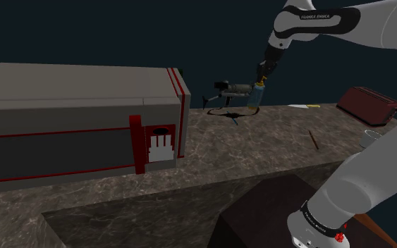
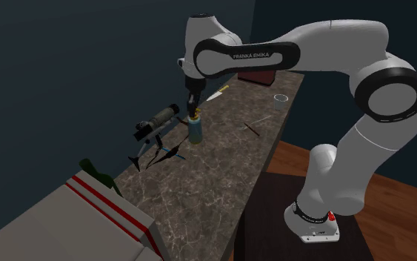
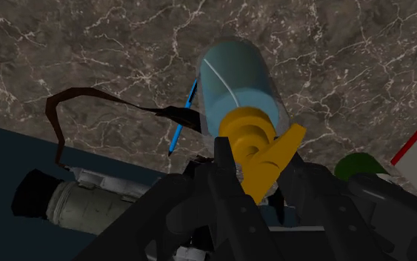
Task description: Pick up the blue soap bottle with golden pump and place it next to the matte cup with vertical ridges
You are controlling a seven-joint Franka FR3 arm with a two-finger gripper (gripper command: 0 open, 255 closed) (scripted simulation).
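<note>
The arm (image 2: 325, 44) reaches far forward, tool (image 2: 193, 111) pointing straight down.

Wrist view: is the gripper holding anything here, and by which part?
The gripper clasps the blue soap bottle by its golden pump, at the top; the bottle stands upright on the counter.

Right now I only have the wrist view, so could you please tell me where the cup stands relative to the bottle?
Observer: The pale cup stands near the counter edge on the stand's side, well to the second exterior view's upper right of the blue bottle.
Operator: Thank you. Does anything lie between them?
Observer: Yes, a thin brown stick lies on the counter between them.
Operator: Is the bottle upright?
Observer: It looks upright, with the gripper directly above, at its pump.
</note>
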